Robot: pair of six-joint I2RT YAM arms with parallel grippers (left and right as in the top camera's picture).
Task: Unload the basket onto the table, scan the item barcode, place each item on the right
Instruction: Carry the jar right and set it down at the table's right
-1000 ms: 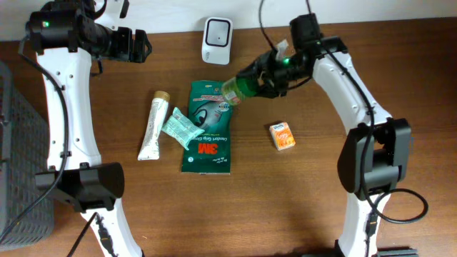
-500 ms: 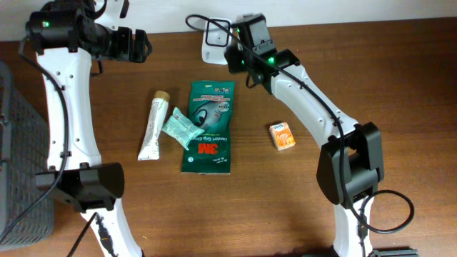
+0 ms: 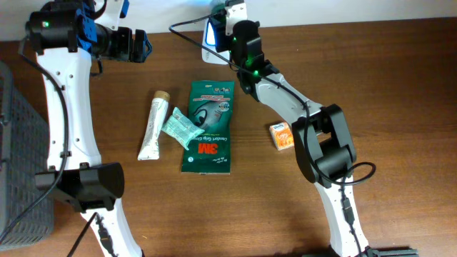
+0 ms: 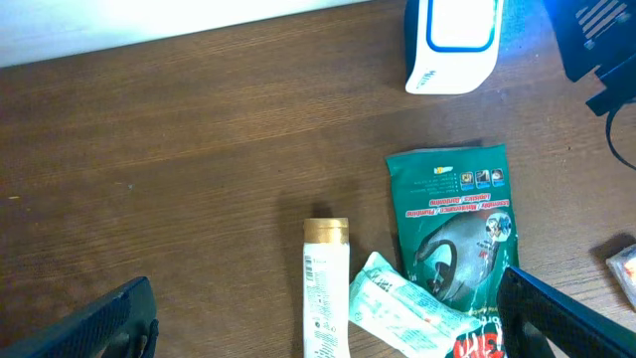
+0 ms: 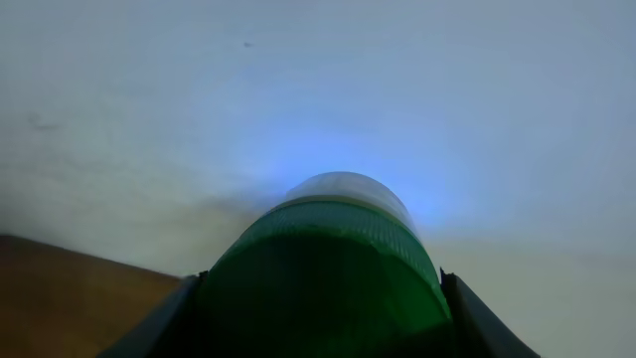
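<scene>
Since your right gripper sits directly over the white barcode scanner in the overhead view, the item must lie just above the scanner, in view at the top edge. Left gripper: spread wide, empty, well apart, so the right arm is nearer.

Left wrist view: scanner face in view, right arm cut off at the corner.

Right wrist view: fingers clamp a green bottle, its long axis pointing away from the lens toward a bluish glow. You cannot see the barcode, so whether it faces the scanner is unconfirmed.

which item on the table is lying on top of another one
The small pale sachet: it lies askew over the green 3M pack. The tube and orange box cover nothing.
</scene>
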